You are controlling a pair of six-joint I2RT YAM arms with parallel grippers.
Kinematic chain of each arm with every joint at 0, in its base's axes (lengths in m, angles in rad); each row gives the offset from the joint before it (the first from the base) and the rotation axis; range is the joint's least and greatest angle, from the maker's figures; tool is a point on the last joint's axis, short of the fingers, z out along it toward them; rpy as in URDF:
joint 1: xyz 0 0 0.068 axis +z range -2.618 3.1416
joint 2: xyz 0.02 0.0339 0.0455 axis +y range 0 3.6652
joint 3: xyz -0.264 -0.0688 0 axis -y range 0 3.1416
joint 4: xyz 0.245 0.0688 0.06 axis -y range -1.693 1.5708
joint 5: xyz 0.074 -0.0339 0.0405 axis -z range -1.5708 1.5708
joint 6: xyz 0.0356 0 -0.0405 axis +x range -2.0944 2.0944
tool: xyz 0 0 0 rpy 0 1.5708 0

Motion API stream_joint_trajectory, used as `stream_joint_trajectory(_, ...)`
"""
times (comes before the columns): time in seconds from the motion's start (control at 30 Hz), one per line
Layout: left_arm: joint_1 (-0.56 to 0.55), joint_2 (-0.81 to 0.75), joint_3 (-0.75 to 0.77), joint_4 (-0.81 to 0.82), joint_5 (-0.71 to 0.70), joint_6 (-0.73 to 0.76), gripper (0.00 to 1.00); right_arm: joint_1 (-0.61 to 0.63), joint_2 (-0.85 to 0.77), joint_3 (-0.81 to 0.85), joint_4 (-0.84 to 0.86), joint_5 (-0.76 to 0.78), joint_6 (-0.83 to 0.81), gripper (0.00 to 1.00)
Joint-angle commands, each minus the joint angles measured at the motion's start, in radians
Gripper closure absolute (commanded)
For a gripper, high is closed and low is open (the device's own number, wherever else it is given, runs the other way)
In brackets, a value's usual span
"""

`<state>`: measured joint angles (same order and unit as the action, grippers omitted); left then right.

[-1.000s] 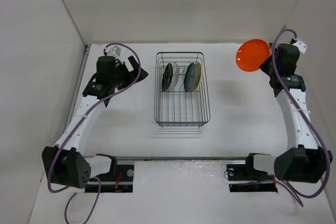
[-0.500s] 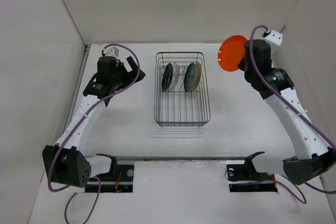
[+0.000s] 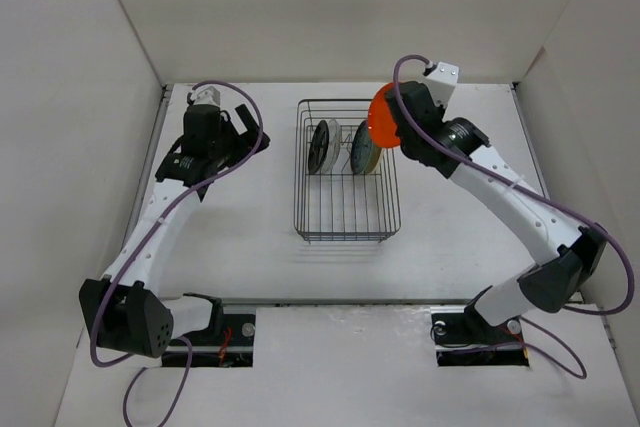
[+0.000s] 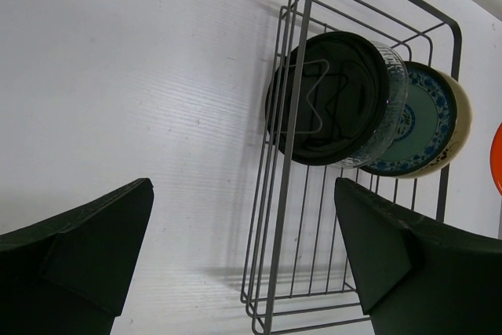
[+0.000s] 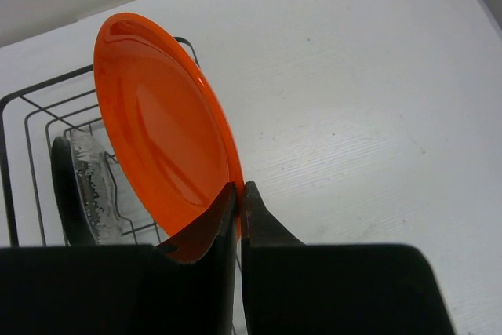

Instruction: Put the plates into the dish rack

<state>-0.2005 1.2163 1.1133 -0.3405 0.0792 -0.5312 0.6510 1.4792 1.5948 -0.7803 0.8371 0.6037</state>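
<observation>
the orange plate (image 5: 161, 135) is up off the surface, standing on edge at the far right corner of the dish rack (image 3: 346, 237). it looks to be over the rim there, though i can't tell how high. my right gripper (image 5: 238, 190) has its fingers pressed together on the plate's lower rim, a thin pinch on the edge and nothing more.

i judge this plate to be light and stiff, with a glossy face, so probably slippery. with only one spot of the rim held, it could pivot or slide out if i swing it hard. the rim is a sensible place to hold it, since it has to go down into the rack edge first.

the black plate (image 4: 329, 100), clear glass plate (image 4: 392, 107), teal plate (image 4: 420, 119) and cream plate (image 4: 463, 115) stand on edge in the far half of the rack. the glass one is likely the fragile neighbour, so i don't want to knock it.

my right arm stretches out from near and right of the rack and bends in toward that far right corner. my left gripper (image 4: 241, 186) sits left of the rack, well apart from it, with its fingers spread wide around nothing and aimed at the rack's left wall.
</observation>
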Motion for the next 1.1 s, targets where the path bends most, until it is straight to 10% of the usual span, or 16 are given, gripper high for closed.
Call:
stream_joint_trajectory(0.0,0.006,-0.024,0.02,0.009,-0.024,0.016,0.0,0.033,0.015,0.079,0.018,0.072,0.034,1.0)
stream_joint_trajectory(1.07,0.033,-0.072,-0.029,0.018,-0.025,-0.013,0.0,0.128,0.391,0.379,-0.171,0.209,0.122,1.0)
